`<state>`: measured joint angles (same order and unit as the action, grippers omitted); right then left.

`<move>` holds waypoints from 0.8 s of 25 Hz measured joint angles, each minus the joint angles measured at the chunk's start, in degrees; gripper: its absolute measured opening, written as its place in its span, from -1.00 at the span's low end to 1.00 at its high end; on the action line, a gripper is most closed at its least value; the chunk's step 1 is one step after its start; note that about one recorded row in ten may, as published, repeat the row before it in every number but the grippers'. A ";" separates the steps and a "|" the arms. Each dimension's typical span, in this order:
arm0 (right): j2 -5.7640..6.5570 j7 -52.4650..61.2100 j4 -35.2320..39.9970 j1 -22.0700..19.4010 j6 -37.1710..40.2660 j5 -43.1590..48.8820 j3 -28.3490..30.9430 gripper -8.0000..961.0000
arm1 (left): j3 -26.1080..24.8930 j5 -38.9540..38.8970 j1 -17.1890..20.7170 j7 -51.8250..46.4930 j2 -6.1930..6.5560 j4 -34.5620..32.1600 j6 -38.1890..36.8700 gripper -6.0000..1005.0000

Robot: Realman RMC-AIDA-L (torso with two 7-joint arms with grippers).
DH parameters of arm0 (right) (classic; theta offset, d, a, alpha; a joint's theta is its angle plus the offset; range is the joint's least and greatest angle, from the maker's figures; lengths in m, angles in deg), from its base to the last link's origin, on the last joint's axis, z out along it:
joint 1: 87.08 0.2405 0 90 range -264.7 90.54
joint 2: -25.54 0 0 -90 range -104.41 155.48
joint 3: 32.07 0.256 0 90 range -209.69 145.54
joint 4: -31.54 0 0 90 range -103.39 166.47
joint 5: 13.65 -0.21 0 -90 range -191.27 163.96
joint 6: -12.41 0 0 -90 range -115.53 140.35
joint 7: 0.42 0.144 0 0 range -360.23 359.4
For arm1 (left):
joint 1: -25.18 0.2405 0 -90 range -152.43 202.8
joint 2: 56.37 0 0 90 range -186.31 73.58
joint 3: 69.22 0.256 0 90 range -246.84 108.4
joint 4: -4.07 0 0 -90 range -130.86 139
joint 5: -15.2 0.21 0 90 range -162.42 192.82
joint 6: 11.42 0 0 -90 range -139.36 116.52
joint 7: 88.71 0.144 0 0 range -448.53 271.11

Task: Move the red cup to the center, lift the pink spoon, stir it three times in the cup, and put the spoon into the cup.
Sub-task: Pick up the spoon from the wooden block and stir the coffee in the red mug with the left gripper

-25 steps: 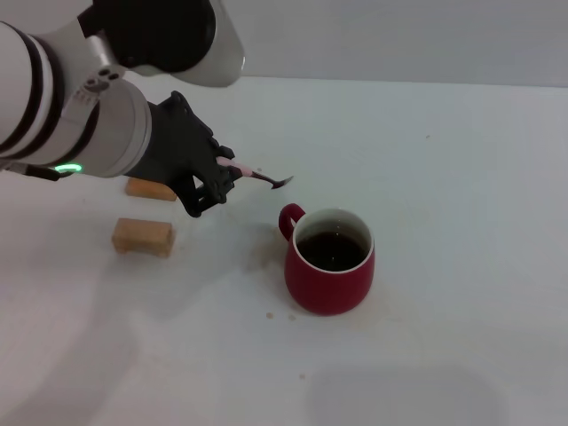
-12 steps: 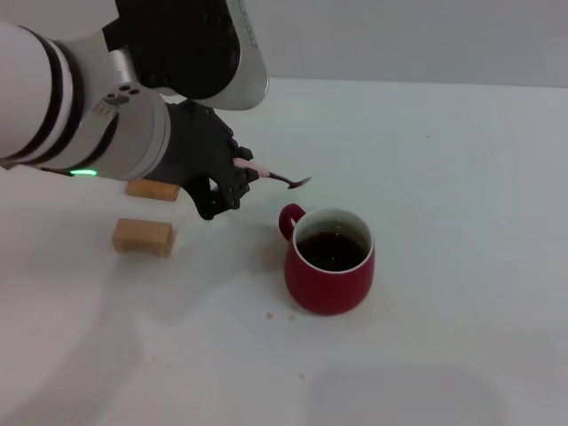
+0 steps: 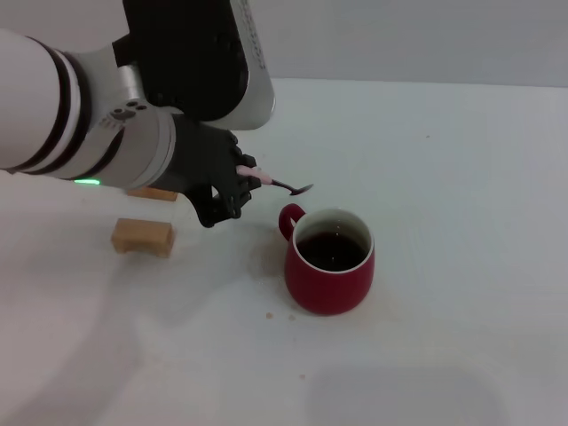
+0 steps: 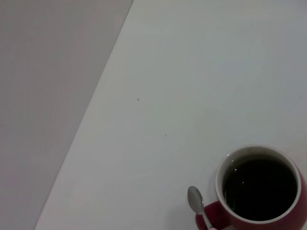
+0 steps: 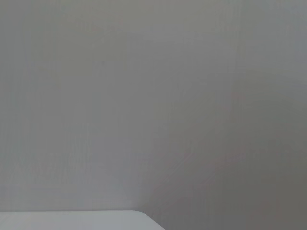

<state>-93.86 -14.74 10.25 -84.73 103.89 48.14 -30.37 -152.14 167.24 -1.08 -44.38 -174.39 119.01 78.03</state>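
My left claw (image 3: pixel 232 188) pinches the pink spoon (image 3: pixel 273 182) by its handle. The spoon's long axis runs outward from my fingers, bowl end leading, raised off the table. Just beyond and below that bowl stands the red cup (image 3: pixel 329 260), handle toward me, dark liquid inside. My right claw is out of view.

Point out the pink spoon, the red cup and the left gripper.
pink spoon (image 3: pixel 282 185): head view, on its thin stem.
red cup (image 3: pixel 330 288): head view, on its outer wall.
left gripper (image 3: pixel 232 185): head view, between the fingertips clamping the spoon handle.
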 joint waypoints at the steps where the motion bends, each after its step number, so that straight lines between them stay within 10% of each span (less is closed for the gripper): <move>1: 0.01 0.00 0.02 0.03 -0.02 -0.01 0.11 -0.98 | 0.00 0.03 0.13 0.57 0.00 0.00 -0.27 -0.71; 20: 0.04 0.00 0.26 -0.04 -2.32 -0.01 1.26 -0.98 | 1.92 -0.13 0.73 4.77 -0.02 0.33 -3.23 -0.71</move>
<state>-93.82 -14.74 10.51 -84.76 101.57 48.12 -29.11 -150.22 167.11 -0.35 -39.61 -174.40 119.35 74.80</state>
